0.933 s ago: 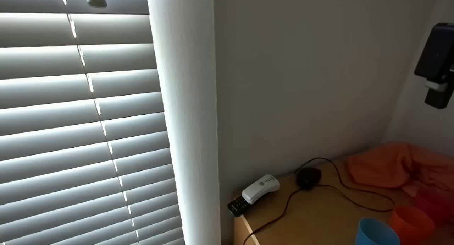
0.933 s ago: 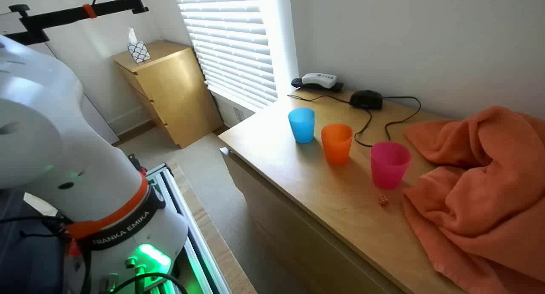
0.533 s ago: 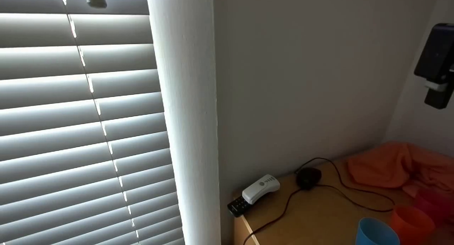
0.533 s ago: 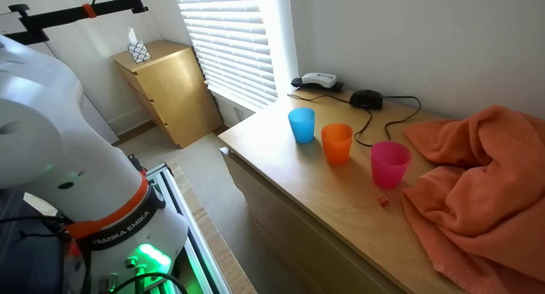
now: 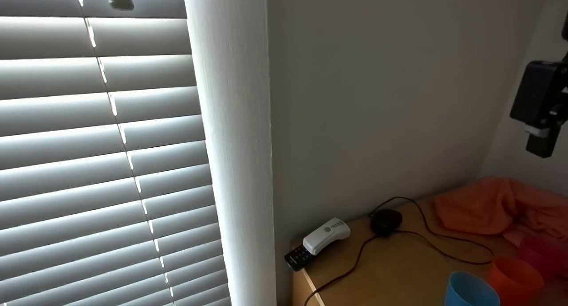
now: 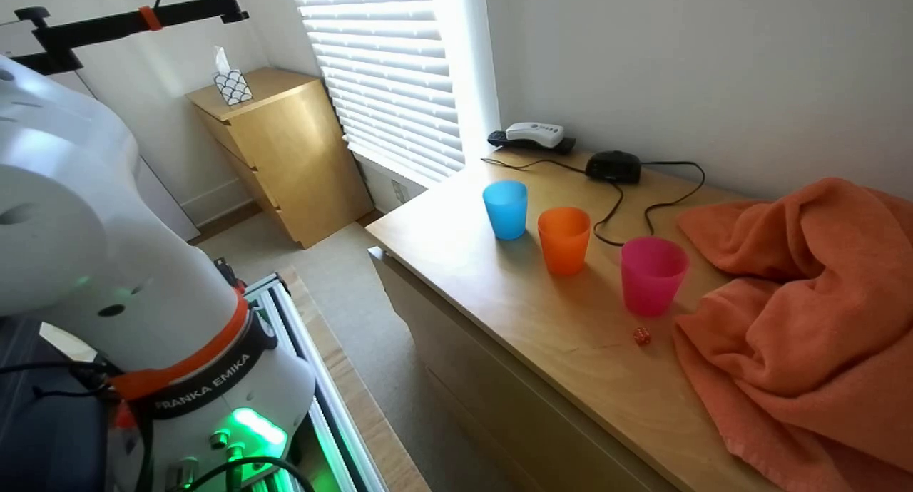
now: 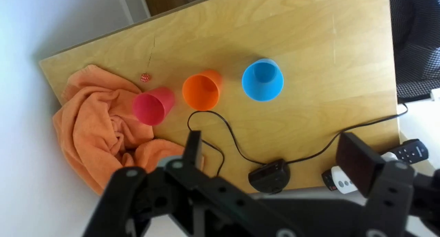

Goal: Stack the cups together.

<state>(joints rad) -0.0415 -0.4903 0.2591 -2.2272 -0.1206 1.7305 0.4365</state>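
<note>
Fingers (image 7: 359, 161) spread, holding nothing, well above table (image 7: 361, 75). Blue cup (image 7: 263, 82), orange cup (image 7: 202, 91), pink cup (image 7: 153, 106) stand on it upright in row, apart, mouths up: suits nesting. Wide spread likely meant to fit around one cup, height to clear rims. Cloth (image 7: 91, 134) just beside pink cup probably makes that grasp tightest.

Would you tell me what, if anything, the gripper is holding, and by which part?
Nothing: the gripper is open, and the blue cup, orange cup and pink cup stand apart from it.
</note>
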